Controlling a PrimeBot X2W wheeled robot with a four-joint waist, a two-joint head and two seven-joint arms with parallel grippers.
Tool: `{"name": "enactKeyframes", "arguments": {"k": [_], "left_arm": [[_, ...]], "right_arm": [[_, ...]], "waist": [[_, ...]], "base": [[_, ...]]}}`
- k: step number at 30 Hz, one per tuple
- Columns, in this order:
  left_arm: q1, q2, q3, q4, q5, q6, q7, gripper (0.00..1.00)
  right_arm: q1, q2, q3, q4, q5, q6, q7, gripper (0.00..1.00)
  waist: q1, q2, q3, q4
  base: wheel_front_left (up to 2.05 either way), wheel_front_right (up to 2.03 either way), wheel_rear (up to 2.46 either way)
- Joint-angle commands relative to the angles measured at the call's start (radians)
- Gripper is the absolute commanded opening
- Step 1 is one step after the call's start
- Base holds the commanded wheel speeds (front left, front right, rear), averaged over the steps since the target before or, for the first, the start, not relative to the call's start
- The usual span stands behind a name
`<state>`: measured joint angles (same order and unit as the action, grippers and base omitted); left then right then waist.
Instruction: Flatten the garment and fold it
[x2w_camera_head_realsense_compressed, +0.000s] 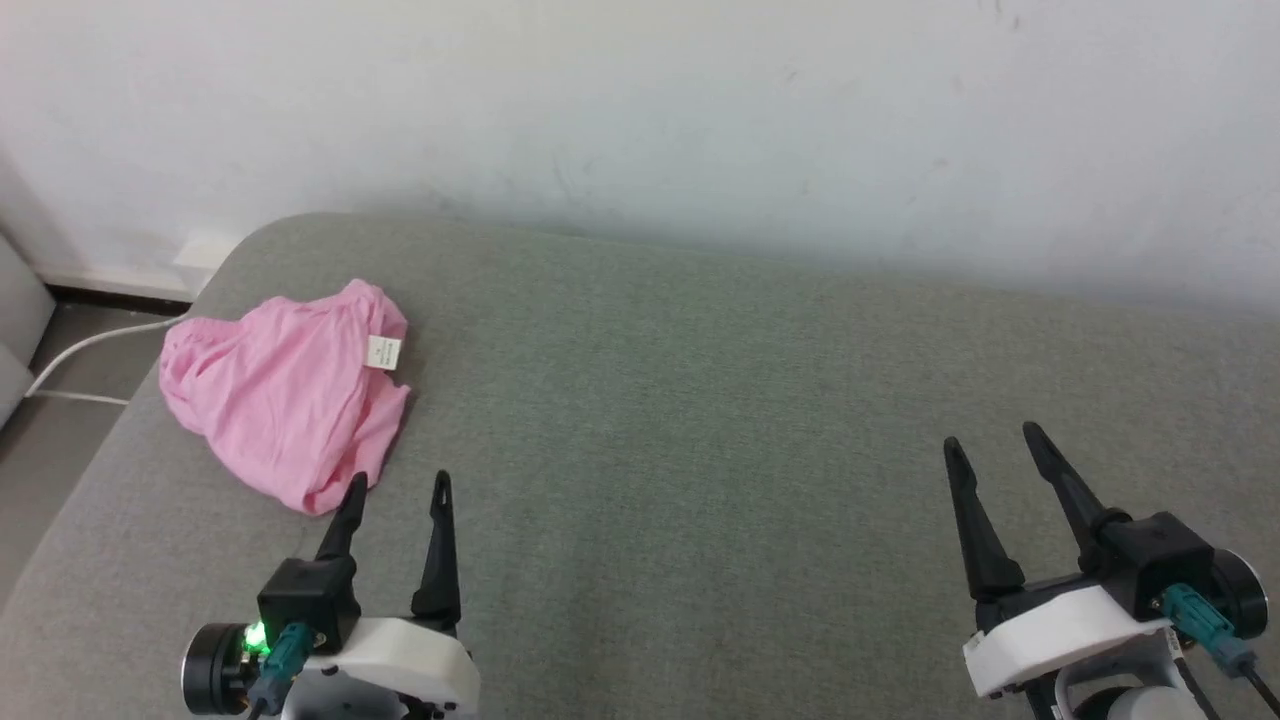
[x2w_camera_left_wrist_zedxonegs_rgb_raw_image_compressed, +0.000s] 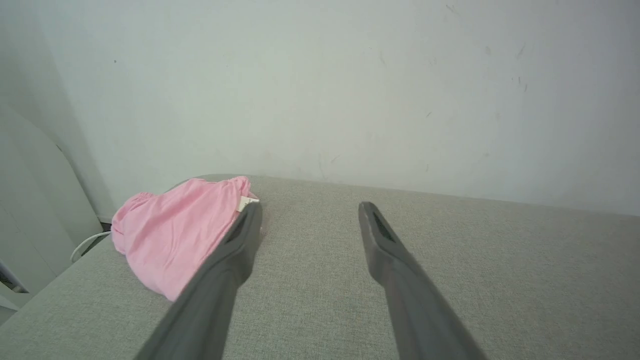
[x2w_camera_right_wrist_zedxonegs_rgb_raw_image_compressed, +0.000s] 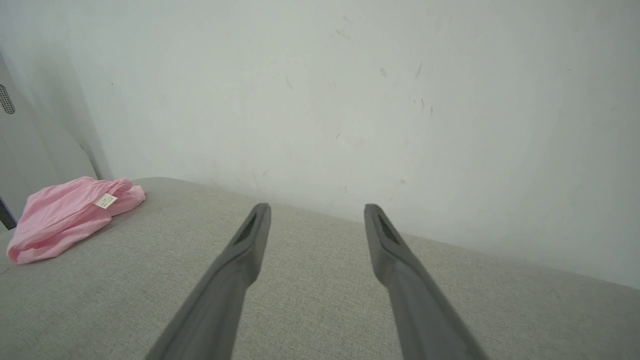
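Nearest you: your left gripper, fingers spread, gripping nothing, over grey cushion. Your right gripper likewise spread and empty, well apart to the right. Just beyond left fingertips: pink shorts, crumpled heap near cushion's far-left corner (white label facing up). White wall behind.

Bench: grey-green fabric, rounded far-left corner.
Wall: white, scuffed, behind bench.
Cable: white, on floor left of bench.
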<state>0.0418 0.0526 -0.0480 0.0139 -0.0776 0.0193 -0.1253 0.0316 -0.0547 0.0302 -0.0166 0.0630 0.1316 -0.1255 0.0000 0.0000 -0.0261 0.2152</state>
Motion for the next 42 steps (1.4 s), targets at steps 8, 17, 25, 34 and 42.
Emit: {"name": "enactKeyframes", "arguments": {"k": [8, 17, 25, 34, 42], "left_arm": [[0.015, -0.001, -0.009, 0.001, -0.014, -0.005, -0.026, 1.00], [0.023, -0.002, -0.020, 0.003, -0.023, -0.005, -0.044, 1.00], [0.026, -0.002, -0.031, 0.004, -0.030, -0.006, -0.061, 1.00], [0.030, -0.002, -0.040, 0.008, -0.037, -0.007, -0.078, 1.00], [0.035, -0.002, -0.048, 0.010, -0.046, -0.007, -0.094, 1.00]], "right_arm": [[0.017, 0.002, 0.001, 0.008, 0.009, -0.001, -0.026, 1.00], [0.022, 0.003, 0.004, 0.026, 0.012, -0.001, -0.044, 1.00], [0.025, 0.003, 0.012, 0.036, 0.016, -0.001, -0.061, 1.00], [0.030, 0.003, 0.029, 0.053, 0.021, -0.001, -0.078, 1.00], [0.035, 0.004, 0.047, 0.078, 0.033, -0.001, -0.094, 1.00]], "waist": [[0.0000, 0.0000, -0.001, 0.066], [0.0000, 0.0000, -0.006, 0.122], [0.0000, 0.0000, -0.008, 0.167], [0.0000, 0.0000, -0.008, 0.209], [0.0000, 0.0000, -0.014, 0.249]], "base": [[0.00, 0.00, 0.00], [0.00, 0.00, 0.00], [0.00, 0.00, 0.00], [0.00, 0.00, 0.00], [0.00, 0.00, 0.00]]}}
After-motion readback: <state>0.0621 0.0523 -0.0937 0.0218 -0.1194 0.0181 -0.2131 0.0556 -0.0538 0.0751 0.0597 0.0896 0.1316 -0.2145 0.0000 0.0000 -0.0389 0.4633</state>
